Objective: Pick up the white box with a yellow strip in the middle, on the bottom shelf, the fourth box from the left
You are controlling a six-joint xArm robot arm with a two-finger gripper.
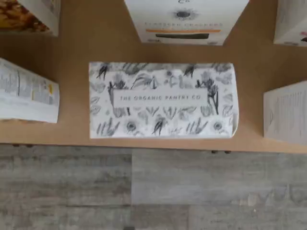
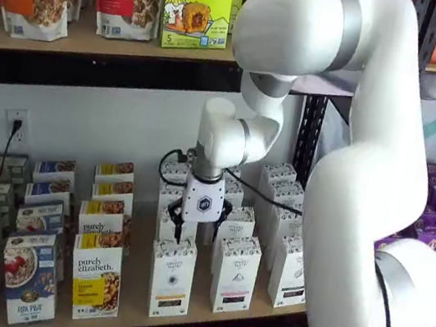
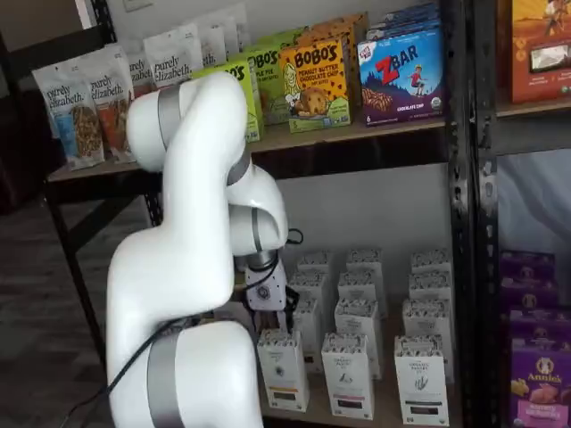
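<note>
Directly above the white box (image 2: 171, 279) – gripper (image 2: 195, 237) hangs; fingers parted.

Yellow-green Bobo's apple pie box (image 2: 196, 2) on upper shelf, well above jaws. Purely elizabeth granola box with yellow label (image 2: 96, 281) off to side, lower. Blue Zbar carton (image 3: 402, 76) way up top. Purple Annie's boxes (image 3: 540, 374) far off sideways.

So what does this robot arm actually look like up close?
The arm is glossy white, built of thick rounded segments with grey bands at the joints. A thin black cable runs along it. The gripper has a small white body bearing a dark round logo, with black fingers below.
</note>
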